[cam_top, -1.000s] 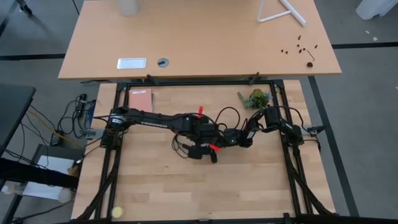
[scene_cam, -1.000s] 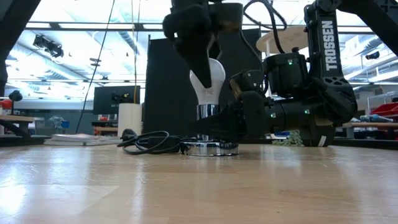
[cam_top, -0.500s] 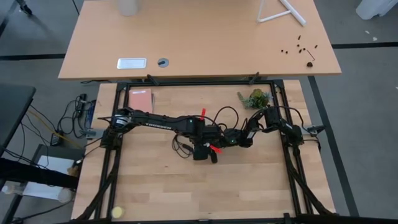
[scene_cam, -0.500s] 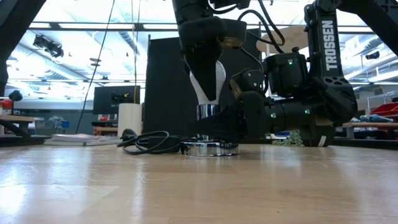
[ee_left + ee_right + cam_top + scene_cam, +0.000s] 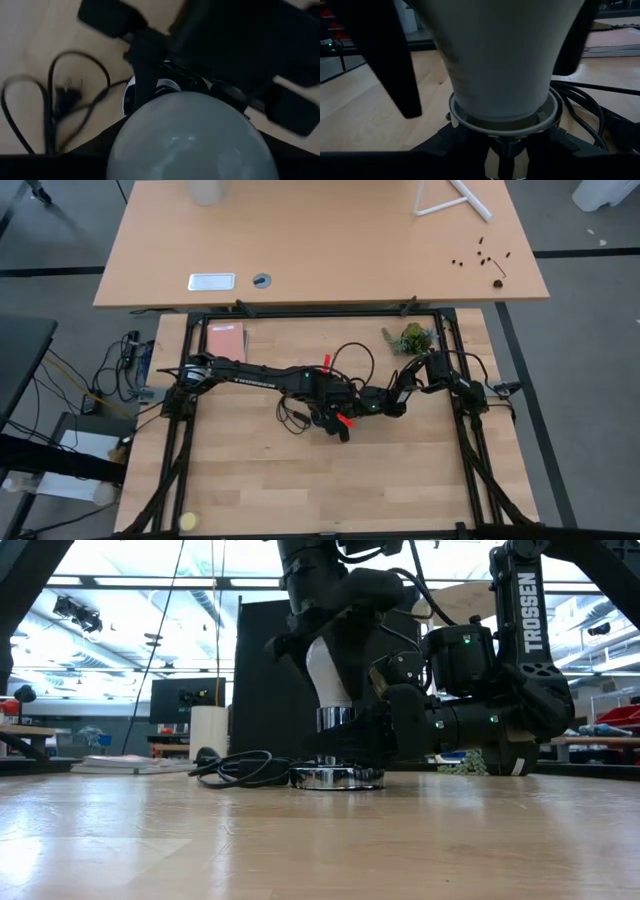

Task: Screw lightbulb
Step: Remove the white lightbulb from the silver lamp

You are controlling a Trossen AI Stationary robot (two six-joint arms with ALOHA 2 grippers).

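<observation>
One lightbulb (image 5: 328, 675) stands upright, screw end down, in one silvery socket disc (image 5: 336, 778) near the middle of the wooden worktop (image 5: 400, 470). One black cord (image 5: 240, 768) lies coiled on the wood just beside the disc. There are two arms and two grippers.

Compared with half a second ago, the left gripper (image 5: 325, 625) has turned about the bulb: in the low view its dark body now shows a finger jutting out to the side, where before it hung as a narrower block straight over the glass. In the high view the red mark on that wrist has shifted a little too. The bulb, the disc, the cord and the right arm are where they were.

The left gripper comes down from above, and its jaws are part open around the bulb's white upper part; in the left wrist view the round glass (image 5: 192, 137) fills the space between the two dark fingers (image 5: 105, 145). The right gripper (image 5: 365, 735) lies low by the worktop, its jaws set at the base below the bulb; in the right wrist view they frame the metal neck (image 5: 505, 160) under the bulb (image 5: 500, 55), but I cannot tell whether they clamp it.
</observation>
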